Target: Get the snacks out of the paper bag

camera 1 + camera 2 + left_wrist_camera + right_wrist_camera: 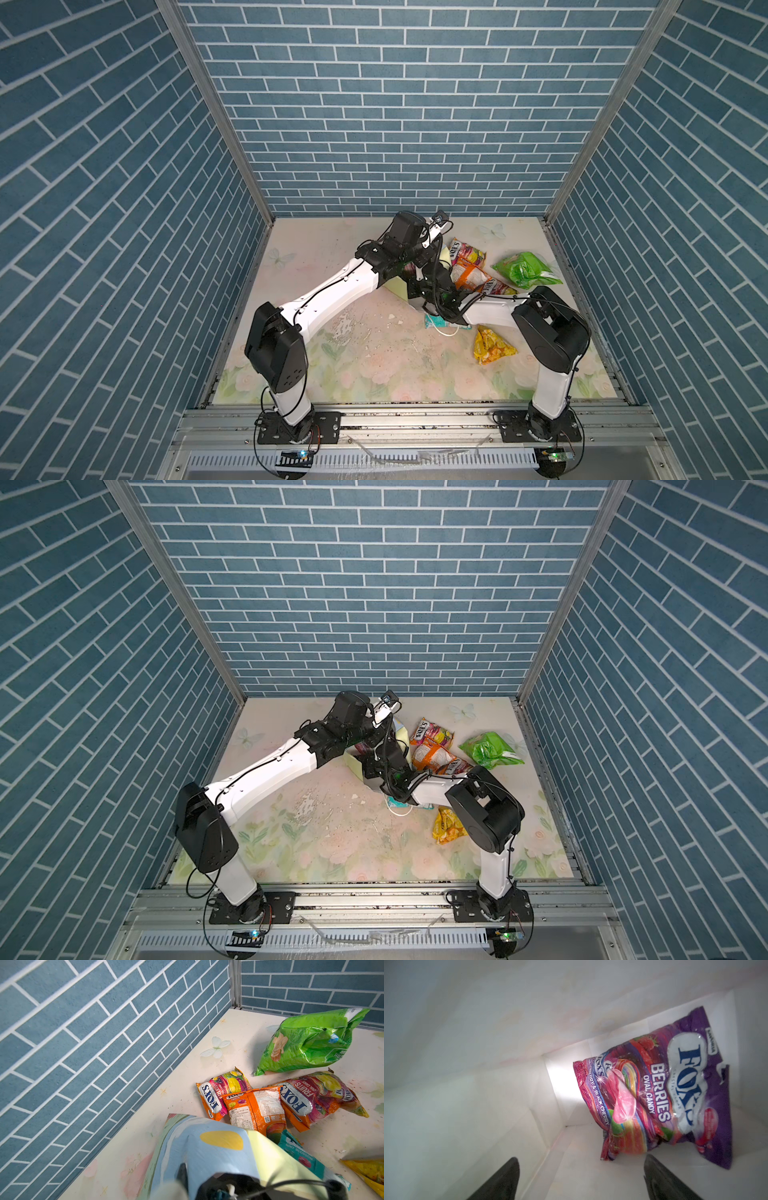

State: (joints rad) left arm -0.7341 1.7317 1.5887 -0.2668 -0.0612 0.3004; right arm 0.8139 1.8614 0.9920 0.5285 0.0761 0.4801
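Front: aluminium rail [415, 415] with both arm bases bolted on.
Desk [332, 365]: pale floral print, with a worn patch [345, 328] flaking near the middle.
Nearest item: yellow packet [492, 347], lying alone beside the right elbow.
Next: teal packet [432, 322], mostly under the right forearm [490, 311]. A white cord [446, 331] loops out beside it.
Centre: paper bag [397, 286]. Only a pale yellow-green strip shows in both top views. Both wrists sit over it and block the mouth; can't tell if it's tilted or lying flat.
Left pincer [199, 1180]: pressed together, pinching the bag's wall. Its fingers are largely cut off in the wrist view.
Right pincer [581, 1178]: inside the bag, spread wide, nothing between the fingers.
1 purple packet [675, 1088] lies at the bag's white bottom, just past the fingertips; can't tell if they touch.
Right of the bag: 3 orange packets [469, 276], overlapping, just beside it.
Further right: green packet [525, 270], near them, edges not clearly touching.
Far: blue brick-pattern walls [395, 124] on 3 sides, metal posts in the corners.
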